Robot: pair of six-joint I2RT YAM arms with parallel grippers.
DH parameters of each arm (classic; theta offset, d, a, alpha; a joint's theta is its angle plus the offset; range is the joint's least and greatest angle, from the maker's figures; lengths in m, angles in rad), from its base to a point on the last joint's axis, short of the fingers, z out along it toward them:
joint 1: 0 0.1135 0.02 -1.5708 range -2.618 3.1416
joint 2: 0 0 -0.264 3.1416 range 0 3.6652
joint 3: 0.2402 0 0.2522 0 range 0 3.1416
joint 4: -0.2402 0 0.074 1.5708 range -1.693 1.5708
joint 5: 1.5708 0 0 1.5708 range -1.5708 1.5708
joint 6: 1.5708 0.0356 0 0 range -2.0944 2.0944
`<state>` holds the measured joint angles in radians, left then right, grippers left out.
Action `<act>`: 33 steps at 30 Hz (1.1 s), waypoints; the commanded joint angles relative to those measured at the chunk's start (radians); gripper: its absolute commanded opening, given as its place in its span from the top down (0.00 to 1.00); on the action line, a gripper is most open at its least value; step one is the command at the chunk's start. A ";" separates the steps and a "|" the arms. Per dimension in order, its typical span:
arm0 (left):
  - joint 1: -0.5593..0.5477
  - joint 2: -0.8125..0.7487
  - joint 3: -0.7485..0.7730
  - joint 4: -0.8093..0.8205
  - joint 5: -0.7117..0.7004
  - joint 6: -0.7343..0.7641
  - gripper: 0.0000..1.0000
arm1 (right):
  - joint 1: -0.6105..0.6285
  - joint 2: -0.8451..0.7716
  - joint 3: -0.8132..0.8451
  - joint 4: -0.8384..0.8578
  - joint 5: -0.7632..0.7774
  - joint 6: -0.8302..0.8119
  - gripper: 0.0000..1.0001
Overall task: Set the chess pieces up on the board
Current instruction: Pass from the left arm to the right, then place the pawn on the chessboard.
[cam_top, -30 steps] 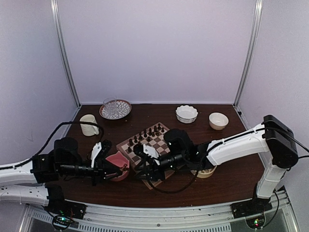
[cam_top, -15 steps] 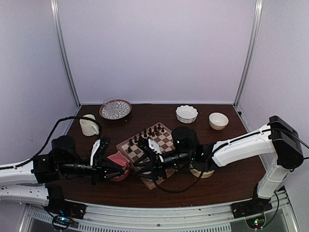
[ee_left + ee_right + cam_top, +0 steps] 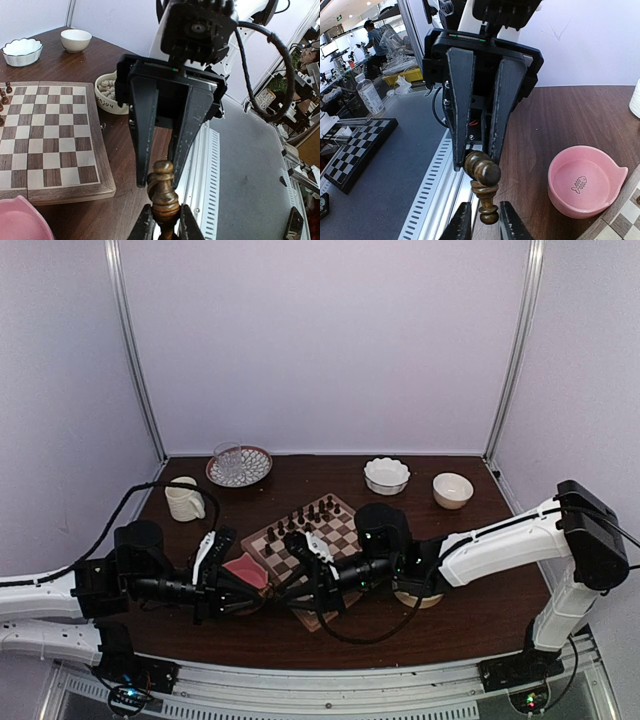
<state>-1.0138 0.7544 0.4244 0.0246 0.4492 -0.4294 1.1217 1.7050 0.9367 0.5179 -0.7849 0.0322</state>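
Observation:
A dark brown chess piece (image 3: 164, 192) hangs in the air off the board's near-left corner, with my left gripper (image 3: 162, 212) shut on its fat lower body. My right gripper (image 3: 485, 209) faces the left one tip to tip. Its jaws straddle the piece's small head (image 3: 489, 216) with a thin gap on each side, so it is open. The board (image 3: 340, 535) lies mid-table, with several dark chess pieces (image 3: 300, 515) lined along its far-left edge. In the top view the two grippers meet at the held piece (image 3: 272, 588), just in front of the board.
A pink bowl (image 3: 245, 570) sits beside the board's left corner, right under the left gripper. A small bowl of cream pieces (image 3: 107, 90) stands under the right arm. A cream mug (image 3: 185, 498), a glass on a plate (image 3: 238, 465) and two white bowls (image 3: 387, 475) (image 3: 452, 490) stand at the back.
The left gripper has carried the piece a little right, toward the right gripper. The right gripper's jaws have narrowed around the piece's head.

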 commanded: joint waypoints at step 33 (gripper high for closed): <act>0.000 -0.153 0.063 -0.292 -0.326 0.095 1.00 | -0.048 0.086 0.571 -1.295 0.939 -0.270 0.95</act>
<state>-1.0138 0.5961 0.4480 -0.2661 0.1535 -0.3599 1.0622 1.7470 1.4780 -0.5457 -0.0784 -0.1814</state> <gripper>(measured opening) 0.137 0.091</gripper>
